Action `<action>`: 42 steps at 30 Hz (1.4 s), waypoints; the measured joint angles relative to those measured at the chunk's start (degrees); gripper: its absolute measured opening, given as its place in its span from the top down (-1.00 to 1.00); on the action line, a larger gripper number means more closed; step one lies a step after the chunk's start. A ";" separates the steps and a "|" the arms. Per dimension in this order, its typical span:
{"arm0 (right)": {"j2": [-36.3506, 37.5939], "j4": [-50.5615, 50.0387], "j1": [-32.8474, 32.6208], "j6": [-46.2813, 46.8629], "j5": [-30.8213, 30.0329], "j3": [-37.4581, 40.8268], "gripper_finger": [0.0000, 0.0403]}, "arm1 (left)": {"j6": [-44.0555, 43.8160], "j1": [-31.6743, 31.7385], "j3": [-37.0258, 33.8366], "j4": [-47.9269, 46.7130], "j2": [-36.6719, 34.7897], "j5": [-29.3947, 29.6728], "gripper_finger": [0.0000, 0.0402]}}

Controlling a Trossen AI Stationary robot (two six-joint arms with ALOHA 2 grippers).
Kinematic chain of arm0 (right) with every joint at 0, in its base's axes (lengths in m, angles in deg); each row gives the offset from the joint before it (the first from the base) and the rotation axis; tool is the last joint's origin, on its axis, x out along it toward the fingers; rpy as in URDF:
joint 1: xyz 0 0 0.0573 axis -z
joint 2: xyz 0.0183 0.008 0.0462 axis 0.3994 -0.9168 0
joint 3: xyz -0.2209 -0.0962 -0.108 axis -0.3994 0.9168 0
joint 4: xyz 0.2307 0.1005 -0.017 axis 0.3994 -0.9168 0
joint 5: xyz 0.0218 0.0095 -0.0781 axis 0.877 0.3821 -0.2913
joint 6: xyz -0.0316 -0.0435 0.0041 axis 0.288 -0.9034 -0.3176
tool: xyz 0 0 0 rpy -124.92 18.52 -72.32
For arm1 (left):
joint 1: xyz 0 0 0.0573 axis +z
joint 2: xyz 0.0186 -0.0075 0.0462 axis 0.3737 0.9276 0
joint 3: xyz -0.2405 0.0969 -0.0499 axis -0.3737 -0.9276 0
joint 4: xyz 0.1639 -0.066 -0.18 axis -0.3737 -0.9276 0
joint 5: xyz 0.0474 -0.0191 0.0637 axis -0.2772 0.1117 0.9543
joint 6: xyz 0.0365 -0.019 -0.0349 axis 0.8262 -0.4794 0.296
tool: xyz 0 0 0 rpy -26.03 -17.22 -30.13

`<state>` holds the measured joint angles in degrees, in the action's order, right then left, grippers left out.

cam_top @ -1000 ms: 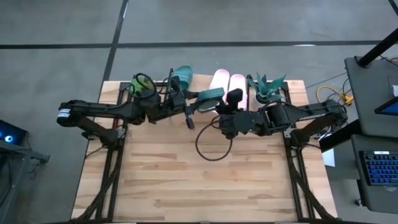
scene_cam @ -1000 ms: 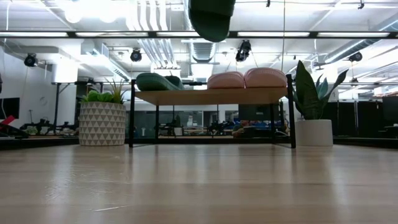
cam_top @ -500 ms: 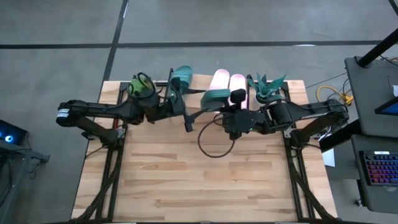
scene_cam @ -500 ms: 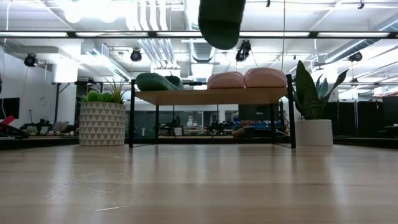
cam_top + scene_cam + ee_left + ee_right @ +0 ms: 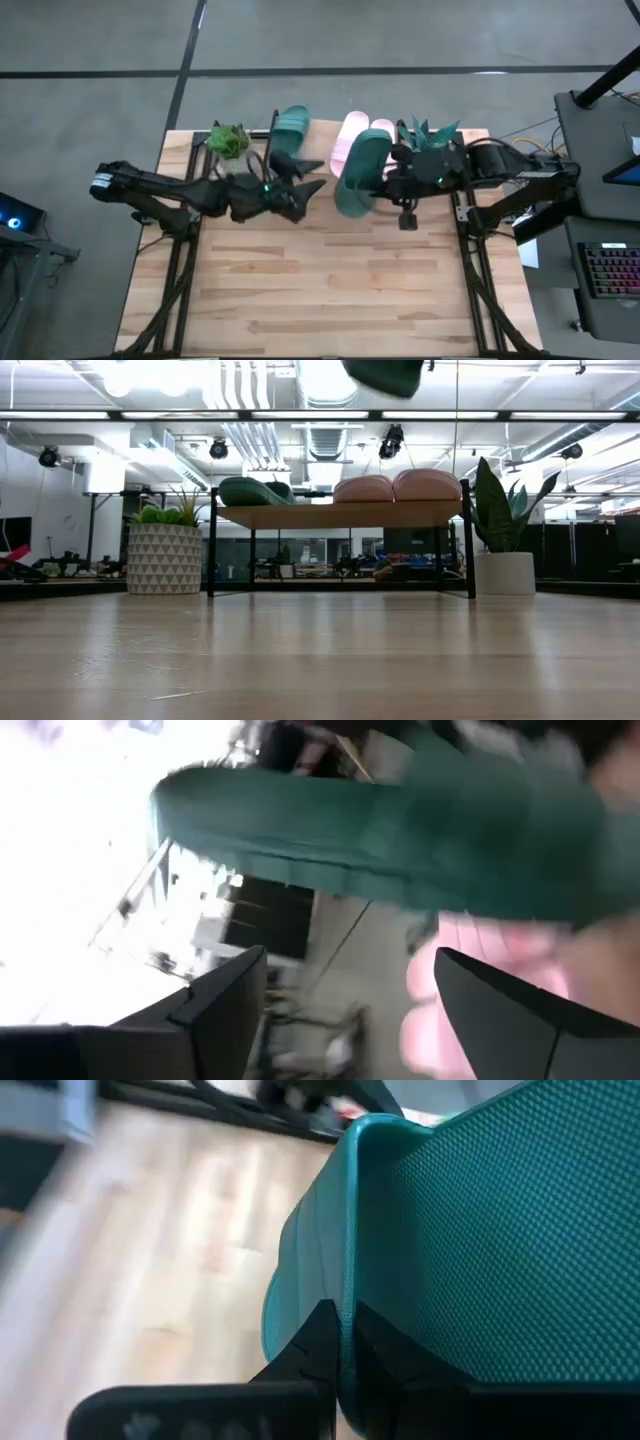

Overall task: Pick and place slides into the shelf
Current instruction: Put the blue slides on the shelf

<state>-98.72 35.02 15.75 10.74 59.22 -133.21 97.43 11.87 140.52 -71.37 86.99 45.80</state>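
A dark green slide (image 5: 355,172) hangs high above the table, before the shelf (image 5: 340,515), with my right gripper (image 5: 386,180) shut on it. In the low view only its lower end (image 5: 385,372) shows at the top. My left gripper (image 5: 305,186) stands open just left of it, touching nothing; its fingers (image 5: 225,1005) frame empty air beside the slide (image 5: 400,830). On the shelf's plank a second green slide (image 5: 255,490) and two pink slides (image 5: 365,487) (image 5: 428,483) rest on their soles. My right gripper pinches the green slide's long side edge (image 5: 348,1295) between its two fingers (image 5: 318,1342), about midway along the slide. The fingers come from the table's right, slanting down, and lie across the slide. The slide hangs clear of table and shelf, tilted, lengthwise near to far.
A patterned pot with a green plant (image 5: 165,555) stands left of the shelf, and a white pot with a tall-leaved plant (image 5: 505,565) right of it. The wooden tabletop (image 5: 330,290) spreads out near of both arms.
My left gripper has opened, let go of the green slide and rolled about its own line. My right gripper has shut on the slide and carried it toward the table's right. The slide has turned from lying left to right to lying near to far.
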 joint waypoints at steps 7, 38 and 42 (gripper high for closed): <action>-0.35 -0.07 2.49 5.00 13.14 0.68 0.96 | 32.42 -4.34 -0.03 9.37 6.74 16.42 -0.26; -2.39 0.79 2.49 8.40 19.75 1.68 0.96 | 71.50 1.06 -0.09 42.24 18.50 8.32 -0.25; -2.34 0.96 2.45 8.42 20.37 1.68 0.96 | 68.66 1.13 -0.08 41.70 18.50 6.66 -0.18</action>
<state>-101.07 35.98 18.20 19.16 79.60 -131.54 166.09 12.99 140.45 -29.67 105.49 52.46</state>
